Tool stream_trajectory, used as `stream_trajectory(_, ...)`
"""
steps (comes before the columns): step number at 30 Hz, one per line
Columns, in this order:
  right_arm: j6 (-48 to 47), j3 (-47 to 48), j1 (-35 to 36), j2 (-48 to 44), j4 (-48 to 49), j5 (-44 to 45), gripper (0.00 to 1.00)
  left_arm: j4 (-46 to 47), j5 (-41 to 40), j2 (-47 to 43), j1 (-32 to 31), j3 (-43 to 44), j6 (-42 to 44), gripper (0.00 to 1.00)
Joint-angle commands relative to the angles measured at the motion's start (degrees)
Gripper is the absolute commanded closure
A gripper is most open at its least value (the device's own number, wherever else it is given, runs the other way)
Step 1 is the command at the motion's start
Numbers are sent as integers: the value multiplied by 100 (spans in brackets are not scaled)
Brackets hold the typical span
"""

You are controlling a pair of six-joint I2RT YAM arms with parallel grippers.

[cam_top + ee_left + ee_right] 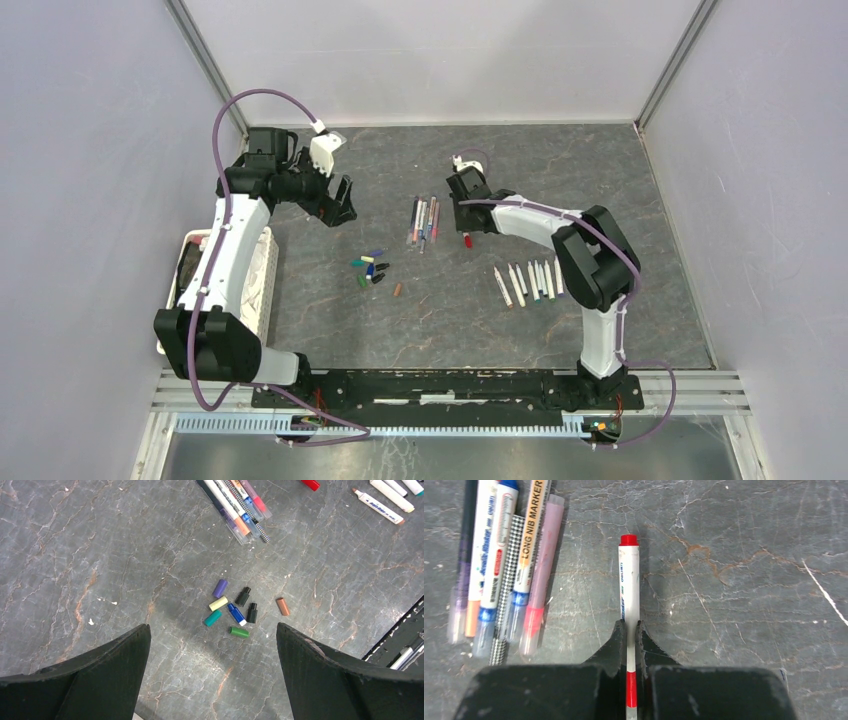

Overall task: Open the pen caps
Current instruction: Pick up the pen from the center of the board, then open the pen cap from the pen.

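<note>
Right fingers [615,647] pinching one pen [629,580], apparently eight loose caps [235,613]

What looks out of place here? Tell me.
Little stands out. The brown cap lies apart from the cluster of loose pen caps. One red-ended pen lies alone, but the right gripper is shut on it. Nothing looks spilled or damaged.

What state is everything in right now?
left gripper: open, holding nothing.
right gripper: shut on the red pen.
red pen: gripped on its barrel.
loose caps: off their pens, clustered.
bundled pens: capped, lying together.
pens by right arm: look uncapped, in a row.
</note>
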Motion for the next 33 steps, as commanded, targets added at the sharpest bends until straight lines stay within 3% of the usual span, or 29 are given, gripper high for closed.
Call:
stream_trajectory(1,157,-200,-40,-823,254,-126,100,-138,319,-44,4,205,162,0)
stream_trajectory(9,467,-850,-92,-1922,891,-344,100,-138,778,10,-81,239,61,0)
stream_trajectory(15,1546,-2083,124,-3119,2946,-718,100,-97,1359,143,-632,319,-343,0)
stream_trajectory(18,1898,-2269,411,-3376,3432,-519,100,40,1444,157,-998,342,-644,0)
stream_trajectory(23,1954,-2139,914,-3595,3642,100,100,229,1582,241,-1450,480,-1059,0)
stream_trajectory(33,1977,-2569,1280,-4077,4141,736,100,326,2138,204,-1557,473,-1361,0)
